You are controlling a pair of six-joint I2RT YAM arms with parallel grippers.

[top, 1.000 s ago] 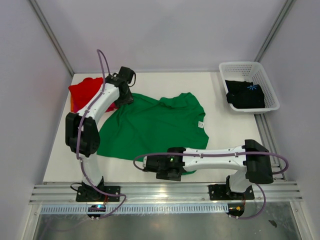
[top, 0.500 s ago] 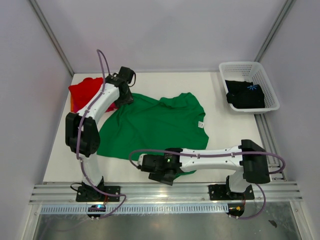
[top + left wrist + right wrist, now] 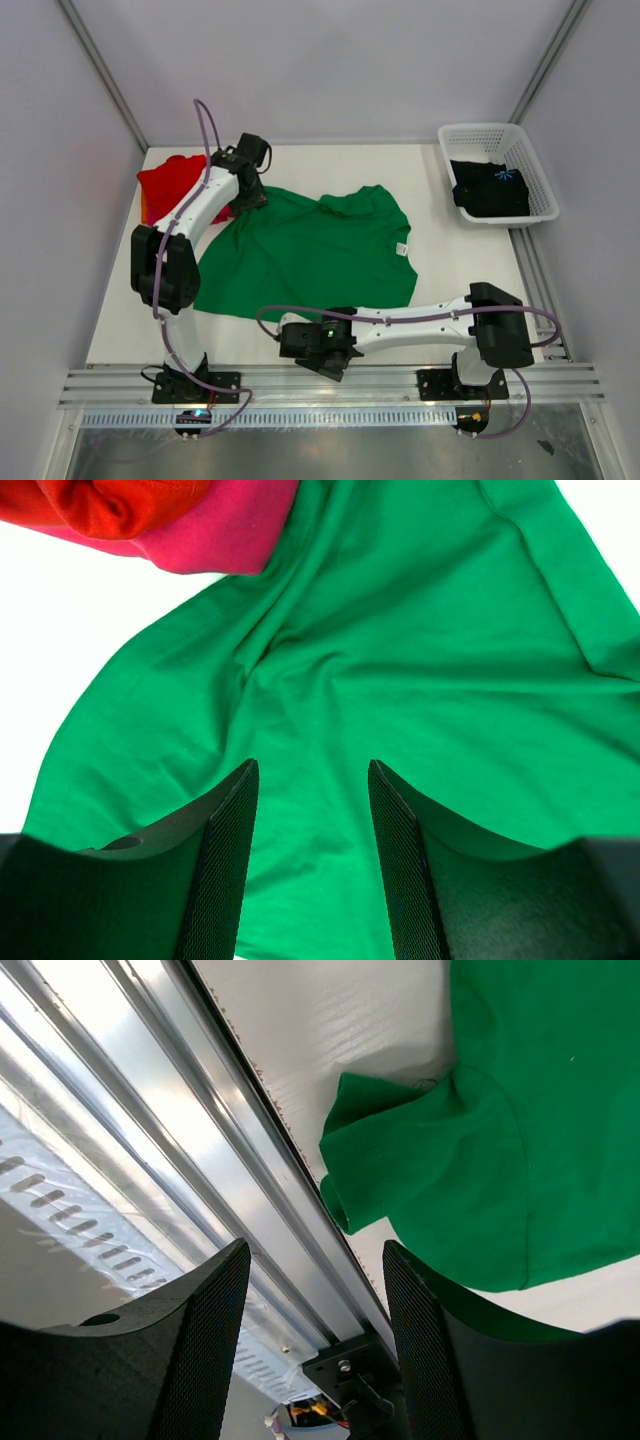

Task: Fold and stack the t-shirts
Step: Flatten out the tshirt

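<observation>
Now right jaws open and farther left beside the green t-shirt (image 3: 310, 250); left jaws unmoved, open.

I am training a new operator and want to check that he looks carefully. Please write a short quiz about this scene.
1. True or false: the black shirt lies in the basket.
2. Where is the green shirt? A. in the basket B. spread on the table C. hanging from a gripper
3. What is between the fingers of the left gripper?
Key: 1 true; 2 B; 3 nothing, it is open above the green shirt.
</observation>
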